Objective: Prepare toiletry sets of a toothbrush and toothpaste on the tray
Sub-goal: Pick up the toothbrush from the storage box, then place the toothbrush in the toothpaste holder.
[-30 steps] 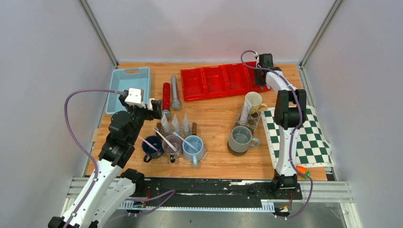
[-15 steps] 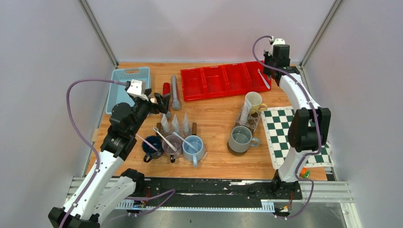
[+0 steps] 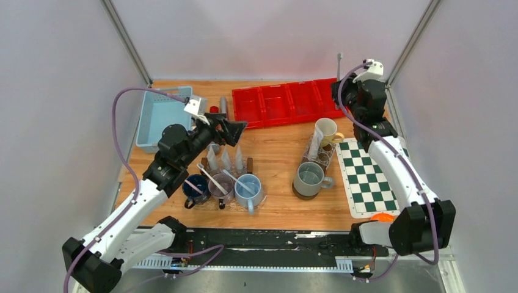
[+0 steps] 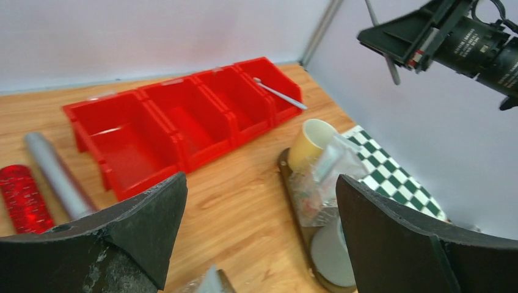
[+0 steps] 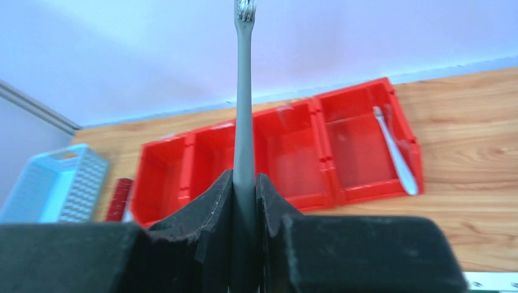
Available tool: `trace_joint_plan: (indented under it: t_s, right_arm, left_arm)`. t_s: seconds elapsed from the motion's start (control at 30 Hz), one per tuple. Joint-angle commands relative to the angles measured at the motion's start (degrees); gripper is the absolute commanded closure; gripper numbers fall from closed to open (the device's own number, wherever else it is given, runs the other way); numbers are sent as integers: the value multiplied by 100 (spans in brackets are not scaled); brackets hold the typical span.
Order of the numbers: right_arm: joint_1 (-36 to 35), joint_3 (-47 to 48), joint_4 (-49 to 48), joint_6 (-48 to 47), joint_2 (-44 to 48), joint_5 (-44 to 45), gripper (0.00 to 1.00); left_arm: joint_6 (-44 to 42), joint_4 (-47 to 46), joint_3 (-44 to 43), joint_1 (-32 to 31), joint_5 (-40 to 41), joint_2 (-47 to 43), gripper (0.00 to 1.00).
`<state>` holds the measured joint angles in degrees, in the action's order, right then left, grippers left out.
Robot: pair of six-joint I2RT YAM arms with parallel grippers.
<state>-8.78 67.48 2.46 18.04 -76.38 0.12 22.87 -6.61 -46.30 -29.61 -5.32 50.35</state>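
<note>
The right gripper (image 5: 244, 204) is raised above the far right end of the red tray (image 5: 324, 155). Its fingers are pressed onto the handle of a toothbrush (image 5: 244, 91), which they hold upright with the bristle head on top. In the top view this toothbrush (image 3: 338, 64) stands clear of the tray, above the right gripper (image 3: 339, 93). A second toothbrush (image 5: 396, 160) lies loose in the tray's rightmost compartment, aslant across its floor. The other three compartments show nothing in them. The left gripper (image 3: 235, 127) hangs over the table (image 3: 275, 159) between the near wall of the tray and the toothpaste tubes (image 3: 225, 159). Its fingers are spread wide and grip nothing, as the wrist view of the left gripper (image 4: 259, 201) confirms. Three toothpaste tubes stand upright in a row just behind three mugs (image 3: 249, 190) at the near left. Further toothbrushes (image 3: 212, 176) lean in those mugs.
</note>
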Motion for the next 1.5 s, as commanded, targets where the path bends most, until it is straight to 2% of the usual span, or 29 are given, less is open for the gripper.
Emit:
trace_joint_plan:
  t_s: [0.0, 0.23, 0.6, 0.77, 1.07, 1.3, 1.47]
  right_arm:
    - [-468, -369, -1020, 810, 581, 389, 100]
    - [-1468, -631, -1448, 1083, 849, 1173, 100]
    - [-2627, -661, -1948, 1386, 647, 1772, 100]
    - [-2911, -546, -1925, 1346, 462, 1846, 100]
    - [-3210, -547, -1966, 1286, 334, 2024, 100]
    - [-3344, -561, -2045, 1202, 317, 2042, 100]
    - [-3440, -535, -2063, 1169, 249, 2044, 100]
  left_arm:
    - [317, -593, -383, -383, 117, 226, 2]
    - [462, -1012, -720, -892, 118, 803, 6]
    - [488, -1099, -1170, -1480, 293, 1539, 15]
    - [554, -690, -1451, -1583, 394, 1778, 20]
    - [786, -523, -1668, -1658, 257, 2037, 31]
    - [962, -447, -1758, -1669, 190, 2254, 48]
    - [1054, -548, -1802, -1670, 72, 2309, 52]
